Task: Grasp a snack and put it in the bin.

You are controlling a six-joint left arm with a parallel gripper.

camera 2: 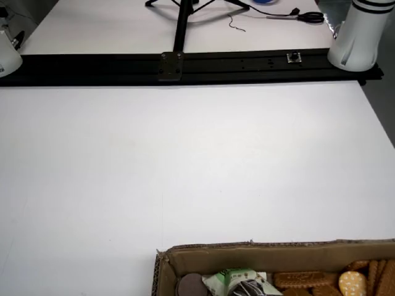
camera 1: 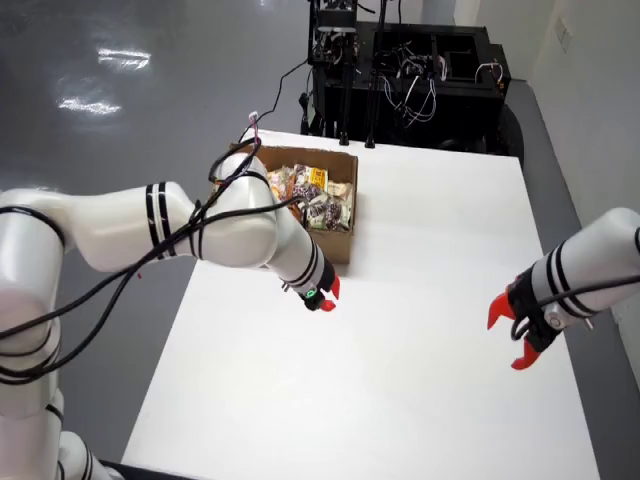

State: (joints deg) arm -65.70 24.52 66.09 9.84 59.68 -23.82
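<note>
My gripper (camera 1: 322, 297) hangs just above the white table (camera 1: 400, 400), its red-tipped jaws drawn together on nothing, just off the near corner of the cardboard box (camera 1: 338, 243) in the overhead view. The snacks (camera 1: 318, 196) — a jumble of wrapped packets — lie inside that box, at the table's far left from that camera, partly hidden behind my white forearm and its black cables (camera 1: 175, 240). Over on the right of the same view the second arm's gripper (camera 1: 515, 335) hovers above the table with red fingers spread apart, well clear of the box. The low camera facing the other way shows the box's front wall (camera 2: 271, 253) at the bottom edge, with biscuit packets (camera 2: 308, 280) and a green-and-white wrapper (camera 2: 234, 279) peeking over it — beyond, bare tabletop runs to a black rail (camera 2: 185, 65)
</note>
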